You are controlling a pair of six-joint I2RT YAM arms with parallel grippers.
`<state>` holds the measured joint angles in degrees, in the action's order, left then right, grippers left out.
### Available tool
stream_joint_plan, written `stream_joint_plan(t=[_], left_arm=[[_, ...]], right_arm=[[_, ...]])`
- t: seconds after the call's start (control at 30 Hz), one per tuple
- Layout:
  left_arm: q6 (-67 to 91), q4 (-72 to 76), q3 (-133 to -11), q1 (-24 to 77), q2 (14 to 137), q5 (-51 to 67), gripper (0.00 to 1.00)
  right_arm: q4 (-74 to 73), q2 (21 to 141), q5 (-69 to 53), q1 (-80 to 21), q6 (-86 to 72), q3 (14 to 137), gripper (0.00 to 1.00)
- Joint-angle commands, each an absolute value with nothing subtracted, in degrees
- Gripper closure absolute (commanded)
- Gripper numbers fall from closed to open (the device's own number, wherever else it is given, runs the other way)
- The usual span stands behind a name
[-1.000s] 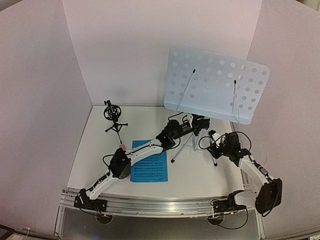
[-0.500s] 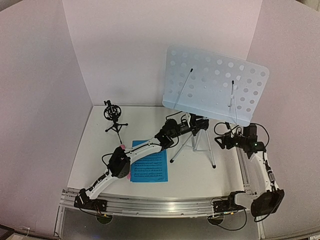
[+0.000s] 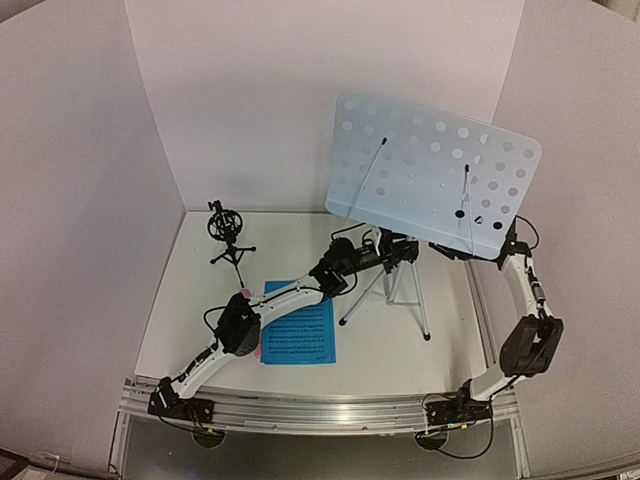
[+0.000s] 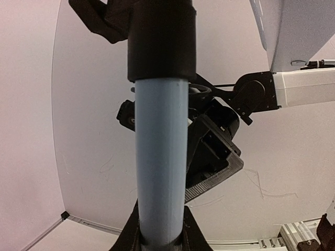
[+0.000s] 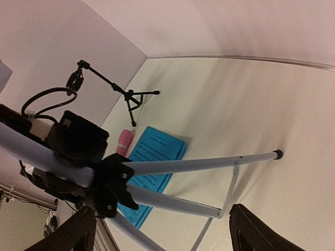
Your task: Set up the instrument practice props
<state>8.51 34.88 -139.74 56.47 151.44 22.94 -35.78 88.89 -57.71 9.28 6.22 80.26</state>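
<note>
music stand upright, left jaws clamped on its pole, right jaws apart nearby. blue pages, pink microphone lie on desk, mic holder empty: unplaced.

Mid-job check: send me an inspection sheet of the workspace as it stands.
Surface: white table.
Job's things: music stand upright on its tripod; blue sheet music flat on the table; pink microphone lying beside it; mic holder standing, no microphone in it.
Clutter: nothing seen.
Grippers: left gripper, jaws closed on the stand's pole; right gripper, jaws open, holding nothing.
Cables: black cable loops at both wrists.
Surroundings: white walls on three sides; metal rail at the near edge.
</note>
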Motion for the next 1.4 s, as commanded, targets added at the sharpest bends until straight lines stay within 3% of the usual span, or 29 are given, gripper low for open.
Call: stream_joint_plan(t=[0.0, 0.4, 0.57, 0.63, 0.7, 0.87, 1.37], left_arm=[[7.24, 37.90, -139.11, 55.29, 149.83, 25.32, 1.00], [6.92, 38.18, -138.79, 55.20, 150.07, 25.73, 1.00], [6.00, 37.71, -139.67, 55.21, 150.61, 25.58, 1.00], [5.87, 37.76, -139.59, 55.22, 150.56, 25.66, 1.00], [5.87, 37.89, -139.27, 55.20, 150.34, 25.67, 1.00], [5.64, 37.89, -139.20, 55.20, 150.36, 26.01, 1.00], [2.88, 38.57, -136.27, 54.75, 149.12, 27.24, 1.00]], right_arm=[[-36.18, 91.26, -66.62, 5.22, 5.32, 82.27, 0.16], [-36.12, 93.10, -67.08, 3.07, 3.01, 82.04, 0.53], [-36.14, 93.52, -64.29, 0.43, 2.15, 80.66, 0.51], [-35.82, 93.57, -64.27, 0.35, 1.35, 80.71, 0.55], [-35.69, 93.90, -64.67, 0.32, 0.50, 81.41, 0.64], [-35.80, 93.68, -64.05, 0.35, -6.70, 81.28, 1.00], [-38.43, 92.99, -66.99, 0.34, -43.95, 78.17, 1.00]])
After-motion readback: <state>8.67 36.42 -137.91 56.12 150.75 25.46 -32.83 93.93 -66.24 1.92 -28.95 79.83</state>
